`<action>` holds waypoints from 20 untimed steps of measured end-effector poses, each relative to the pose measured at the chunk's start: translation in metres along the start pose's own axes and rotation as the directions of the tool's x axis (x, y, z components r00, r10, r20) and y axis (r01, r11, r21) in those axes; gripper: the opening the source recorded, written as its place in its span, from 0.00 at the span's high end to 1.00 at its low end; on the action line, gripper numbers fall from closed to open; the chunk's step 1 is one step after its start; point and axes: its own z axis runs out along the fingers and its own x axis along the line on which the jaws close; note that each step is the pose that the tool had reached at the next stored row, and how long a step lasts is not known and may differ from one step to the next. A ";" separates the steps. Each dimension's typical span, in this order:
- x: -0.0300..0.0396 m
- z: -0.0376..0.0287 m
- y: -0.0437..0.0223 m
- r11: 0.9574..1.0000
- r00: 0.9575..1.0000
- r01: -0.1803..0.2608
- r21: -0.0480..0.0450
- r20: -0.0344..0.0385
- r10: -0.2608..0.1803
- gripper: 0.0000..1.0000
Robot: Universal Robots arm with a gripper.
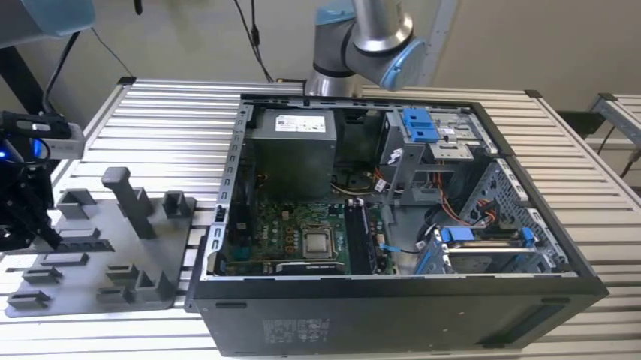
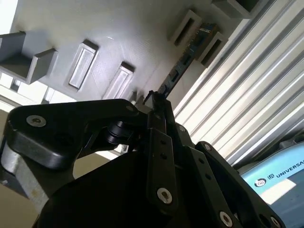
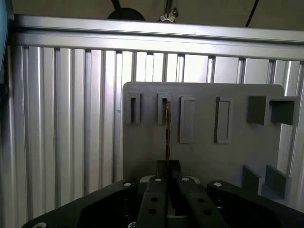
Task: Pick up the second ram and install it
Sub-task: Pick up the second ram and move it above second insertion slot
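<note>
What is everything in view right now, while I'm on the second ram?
second ram: one, dark, seen edge-on, far end at a slot block of the holder plate, near end between the gripper's fingers
holder plate: one, light grey, posts and slot blocks on it, on the table at the exterior view's left of the case
computer case: one, black, open on top, middle of the table
power supply: one, grey, inside the case
motherboard: one, green, on the case floor
drive brackets: two, blue, case's side at the exterior view's right
table: one, silver, slatted
arm: one, grey with blue caps, behind the case
gripper: one, black, closed on the ram's end over the plate
</note>
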 end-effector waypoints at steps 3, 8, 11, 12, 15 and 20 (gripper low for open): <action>0.0000 -0.0035 -0.0001 1.000 1.000 0.000 0.000 0.000 0.000 0.86; 0.0000 -0.0092 -0.0002 1.000 1.000 0.000 0.000 0.000 0.000 0.86; -0.0001 -0.0126 -0.0002 1.000 1.000 0.000 0.000 0.000 0.000 0.86; -0.0001 -0.0138 -0.0002 1.000 1.000 0.000 0.000 0.000 0.000 0.86; -0.0001 -0.0173 -0.0003 1.000 1.000 0.000 0.000 0.000 0.000 0.86; -0.0001 -0.0238 -0.0004 1.000 1.000 0.000 0.000 0.000 0.000 0.86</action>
